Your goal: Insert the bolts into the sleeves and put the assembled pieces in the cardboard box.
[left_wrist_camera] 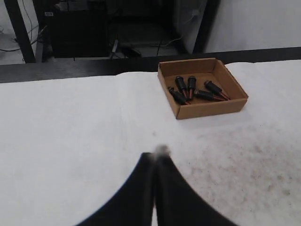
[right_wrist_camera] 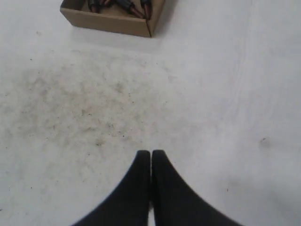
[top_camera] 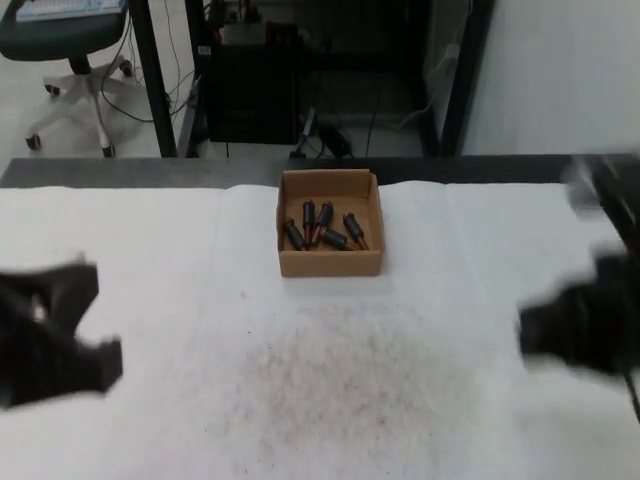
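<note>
The left claw (left_wrist_camera: 154,157) is hovering pinched together, empty, over the counter (top_camera: 150,250); the assembled pieces (top_camera: 336,240) are lying inside the cardboard box (top_camera: 330,264) mid-counter; the right claw (right_wrist_camera: 151,154) is hovering likewise closed, empty; any careless inward sweep risks shoving the light box.

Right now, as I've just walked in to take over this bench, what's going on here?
Nothing is being handled at this moment. The left gripper and the right gripper each hang over the white cloth with fingers shut and nothing between them, well short of the cardboard box. The box sits toward the far edge of the cloth, in the middle, and five assembled pieces lie inside it. By the look of it, the job is at or near its end.
</note>
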Robot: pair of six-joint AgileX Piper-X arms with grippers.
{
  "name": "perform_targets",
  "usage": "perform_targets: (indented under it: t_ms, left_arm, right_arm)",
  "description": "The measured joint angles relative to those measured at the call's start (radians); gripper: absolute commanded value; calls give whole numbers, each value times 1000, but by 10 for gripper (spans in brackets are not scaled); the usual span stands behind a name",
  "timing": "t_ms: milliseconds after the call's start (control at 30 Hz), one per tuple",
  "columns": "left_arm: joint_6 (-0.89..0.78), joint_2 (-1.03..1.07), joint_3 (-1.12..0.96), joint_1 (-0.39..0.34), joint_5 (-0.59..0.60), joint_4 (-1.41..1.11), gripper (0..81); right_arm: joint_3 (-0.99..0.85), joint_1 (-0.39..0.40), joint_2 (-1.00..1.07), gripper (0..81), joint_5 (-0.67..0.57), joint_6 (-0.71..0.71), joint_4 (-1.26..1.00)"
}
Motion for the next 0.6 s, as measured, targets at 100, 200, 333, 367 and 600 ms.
perform_targets:
  t_ms: [100,200,333,367,600]
  left_arm:
    - [0,-68,79,0,-3,3,3]
    - [-9,-134,188,0,-11,3,3]
    - [-25,-161,267,0,-14,-23,3]
    - [-34,-166,286,0,-14,-37,3]
    - [-75,-169,406,0,-18,-185,3]
  right_arm:
    - [160,0,-220,8,0,18,-51]
    - [247,0,-379,8,0,19,-72]
    - [317,0,-428,8,34,21,-85]
    - [336,0,-429,8,43,21,-88]
    - [473,0,-424,8,76,21,-163]
